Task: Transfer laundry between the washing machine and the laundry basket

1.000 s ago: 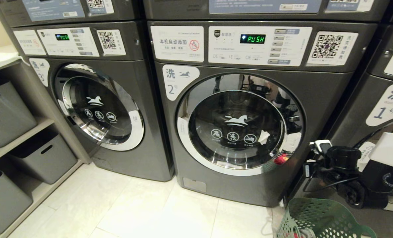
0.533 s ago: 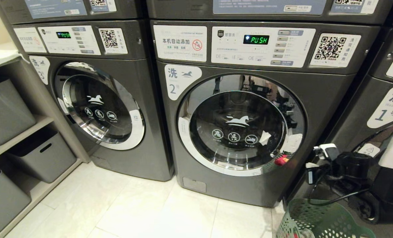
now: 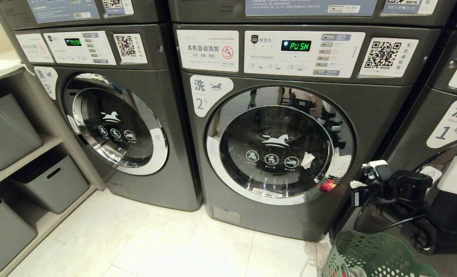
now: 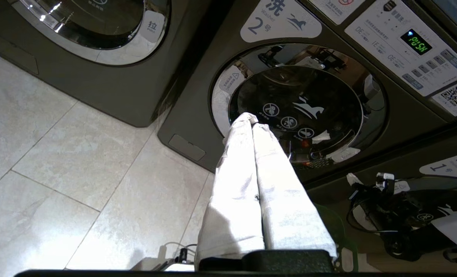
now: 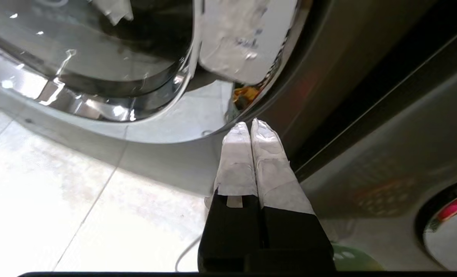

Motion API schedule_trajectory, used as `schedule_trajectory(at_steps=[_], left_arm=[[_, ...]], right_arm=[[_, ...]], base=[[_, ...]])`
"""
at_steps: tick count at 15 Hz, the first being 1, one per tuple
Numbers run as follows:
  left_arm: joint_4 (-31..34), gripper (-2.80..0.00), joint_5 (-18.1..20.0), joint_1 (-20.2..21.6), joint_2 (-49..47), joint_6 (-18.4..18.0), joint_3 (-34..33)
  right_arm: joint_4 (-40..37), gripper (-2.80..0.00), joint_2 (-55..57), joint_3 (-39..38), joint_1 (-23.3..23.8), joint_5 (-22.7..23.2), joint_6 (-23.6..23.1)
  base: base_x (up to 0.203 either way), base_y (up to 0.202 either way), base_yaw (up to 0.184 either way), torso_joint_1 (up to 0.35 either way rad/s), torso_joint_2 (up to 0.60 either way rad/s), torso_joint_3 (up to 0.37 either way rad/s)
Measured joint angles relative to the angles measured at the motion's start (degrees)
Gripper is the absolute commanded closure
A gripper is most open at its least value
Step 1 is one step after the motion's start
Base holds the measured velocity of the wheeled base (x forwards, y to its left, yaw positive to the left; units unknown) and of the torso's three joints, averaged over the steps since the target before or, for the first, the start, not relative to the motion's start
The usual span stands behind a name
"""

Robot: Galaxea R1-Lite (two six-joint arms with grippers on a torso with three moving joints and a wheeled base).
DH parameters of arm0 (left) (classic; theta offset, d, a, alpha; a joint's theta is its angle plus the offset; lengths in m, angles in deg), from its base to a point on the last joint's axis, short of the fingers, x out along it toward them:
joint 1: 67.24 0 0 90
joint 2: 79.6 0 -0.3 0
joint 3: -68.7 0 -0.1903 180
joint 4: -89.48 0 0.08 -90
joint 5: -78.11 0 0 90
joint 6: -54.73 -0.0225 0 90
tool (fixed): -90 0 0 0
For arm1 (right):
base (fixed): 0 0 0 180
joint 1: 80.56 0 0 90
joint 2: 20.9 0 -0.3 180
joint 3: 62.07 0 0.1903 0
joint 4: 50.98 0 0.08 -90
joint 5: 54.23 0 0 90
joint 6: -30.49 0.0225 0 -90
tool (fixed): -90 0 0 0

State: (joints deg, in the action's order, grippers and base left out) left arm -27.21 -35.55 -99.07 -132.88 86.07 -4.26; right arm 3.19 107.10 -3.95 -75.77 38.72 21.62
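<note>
The washing machine marked 2 stands in the middle, its round chrome-rimmed door closed. My right gripper is low at the door's right edge. In the right wrist view its white-wrapped fingers are pressed together, empty, tips just short of the chrome rim. My left gripper is shut and empty, pointing at the door from farther back. The green laundry basket sits on the floor below the right arm. A red and yellow patch of laundry is mirrored in the rim; the basket's inside is mostly out of view.
Like machines stand close on both sides, number 3 on the left and number 1 on the right. Shelves with grey bins line the left wall. Pale floor tiles stretch in front of the machines.
My right gripper swung slightly away to the right, then came back towards the door's right edge. The head view wobbled a little. The door stays closed.
</note>
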Motion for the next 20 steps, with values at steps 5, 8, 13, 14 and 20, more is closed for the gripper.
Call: schedule_trajectory(at_steps=[5,8,13,14,20], left_arm=[[-0.15,0.0,0.14,-0.04,-0.43,0.02,-0.22],[-0.61,0.0,0.16,-0.02,-0.32,0.07,-1.67],[-0.68,0.0,0.21,-0.04,-0.19,0.19,-2.52],[-0.69,0.0,0.21,-0.02,-0.25,0.2,-2.54],[-1.11,0.0,0.43,0.0,-1.49,0.18,-2.56]], right_arm=[[-0.63,0.0,0.44,-0.07,0.08,-0.2,-0.83],[-0.55,0.0,0.64,1.26,-0.33,0.88,-0.79],[-0.22,0.0,3.13,7.2,-1.26,1.51,-0.72],[-0.24,0.0,4.09,9.04,-1.51,1.49,-0.74],[-0.85,0.0,9.33,18.06,-1.6,1.32,-0.82]], base=[[0.0,0.0,0.0,0.0,0.0,0.0],[0.0,0.0,0.0,0.0,0.0,0.0],[0.0,0.0,0.0,0.0,0.0,0.0],[0.0,0.0,0.0,0.0,0.0,0.0],[0.0,0.0,0.0,0.0,0.0,0.0]])
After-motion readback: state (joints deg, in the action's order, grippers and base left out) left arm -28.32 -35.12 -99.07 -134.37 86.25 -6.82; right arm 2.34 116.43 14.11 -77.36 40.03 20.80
